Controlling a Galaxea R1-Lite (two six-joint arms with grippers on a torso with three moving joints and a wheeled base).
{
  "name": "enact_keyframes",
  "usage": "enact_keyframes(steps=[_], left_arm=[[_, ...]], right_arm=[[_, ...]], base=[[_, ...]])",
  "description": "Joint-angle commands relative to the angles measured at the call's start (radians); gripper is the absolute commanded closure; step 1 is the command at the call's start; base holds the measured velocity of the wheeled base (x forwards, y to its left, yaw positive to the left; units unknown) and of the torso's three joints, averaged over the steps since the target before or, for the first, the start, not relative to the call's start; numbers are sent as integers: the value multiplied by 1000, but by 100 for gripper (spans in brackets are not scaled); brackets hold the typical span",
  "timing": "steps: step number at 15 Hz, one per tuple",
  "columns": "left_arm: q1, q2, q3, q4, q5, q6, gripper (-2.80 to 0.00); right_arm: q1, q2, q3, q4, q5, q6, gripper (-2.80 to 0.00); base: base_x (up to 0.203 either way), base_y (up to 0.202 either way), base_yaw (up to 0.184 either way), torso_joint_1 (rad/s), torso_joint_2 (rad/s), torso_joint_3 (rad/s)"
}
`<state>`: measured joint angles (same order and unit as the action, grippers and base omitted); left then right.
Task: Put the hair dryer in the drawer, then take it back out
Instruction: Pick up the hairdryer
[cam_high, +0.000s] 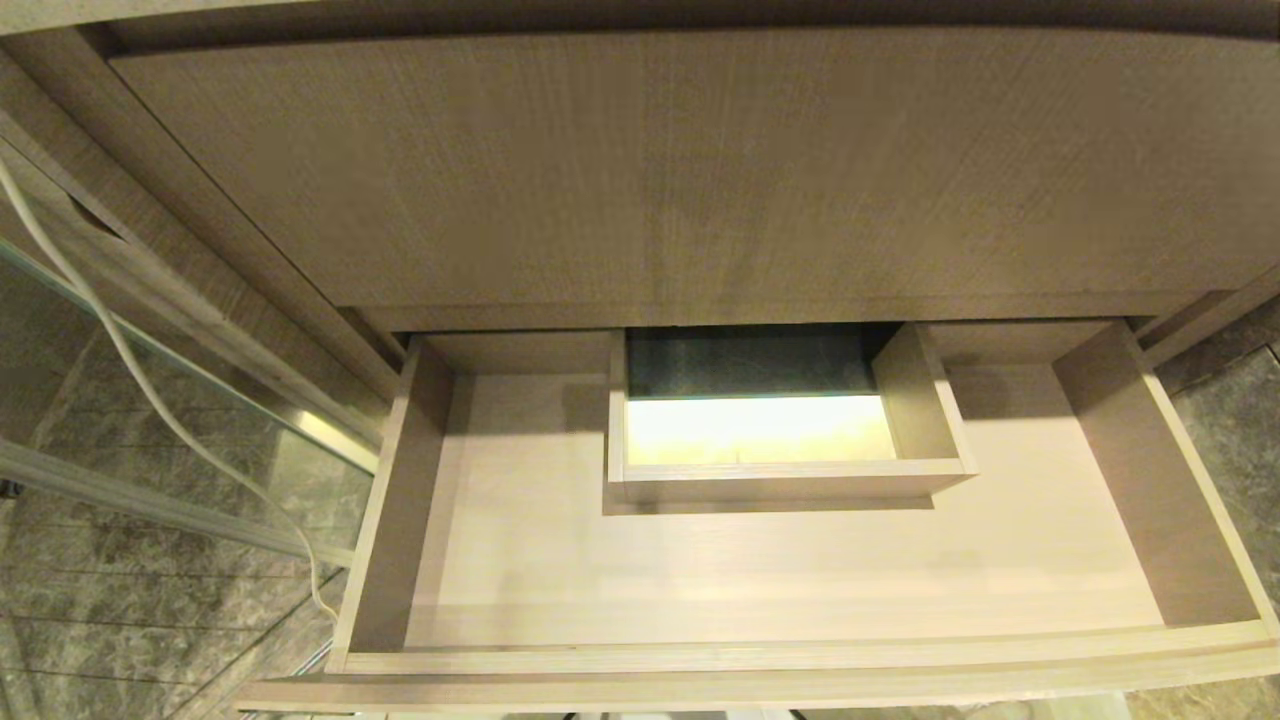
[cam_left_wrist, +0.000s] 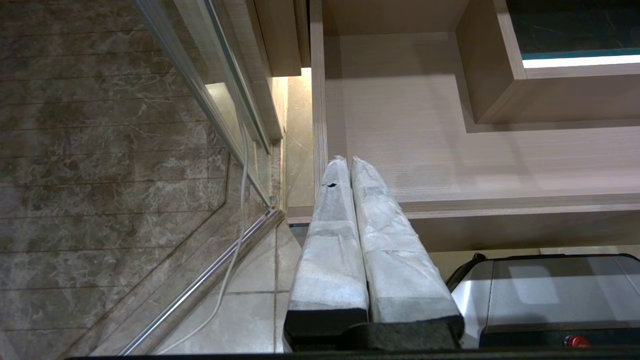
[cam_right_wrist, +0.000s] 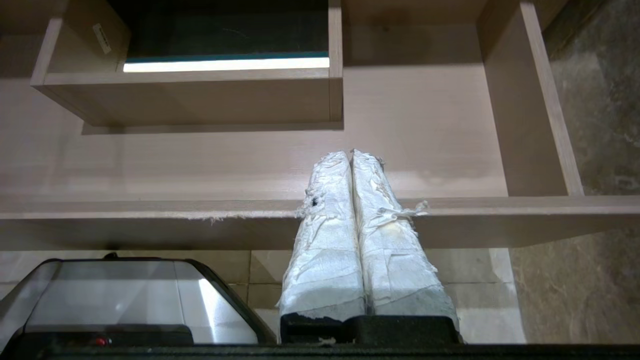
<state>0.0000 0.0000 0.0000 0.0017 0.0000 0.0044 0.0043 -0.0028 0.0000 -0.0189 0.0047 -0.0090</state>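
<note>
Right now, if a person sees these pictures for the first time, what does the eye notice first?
The eye goes first to the open drawer, pulled out wide under the taller wood panel; no hair dryer shows in it. Next comes the brightly lit boxed cutout at the drawer's back centre. In the wrist views, the left hand and the right hand, both shut and wrapped in white, hang before the drawer's front edge.

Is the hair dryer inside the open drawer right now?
No. The head view shows the drawer pulled open with only its bare wooden floor and the boxed cutout; no hair dryer lies in it.
</note>
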Motion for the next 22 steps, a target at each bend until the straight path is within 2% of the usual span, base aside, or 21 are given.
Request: enact_keyframes(steps=[1, 8, 16, 22], left_arm=[[0, 0, 2, 0, 0, 0, 0], [0, 0, 2, 0, 0, 0, 0], [0, 0, 2, 0, 0, 0, 0], [0, 0, 2, 0, 0, 0, 0]], right_arm=[[0, 0, 2, 17, 0, 0, 0], [0, 0, 2, 19, 0, 1, 0], [0, 0, 2, 19, 0, 1, 0], [0, 0, 2, 19, 0, 1, 0]], base=[[0, 0, 0, 0, 0, 0], [0, 0, 0, 34, -56, -19], [0, 0, 0, 180, -463, -198], [0, 0, 0, 385, -504, -231]])
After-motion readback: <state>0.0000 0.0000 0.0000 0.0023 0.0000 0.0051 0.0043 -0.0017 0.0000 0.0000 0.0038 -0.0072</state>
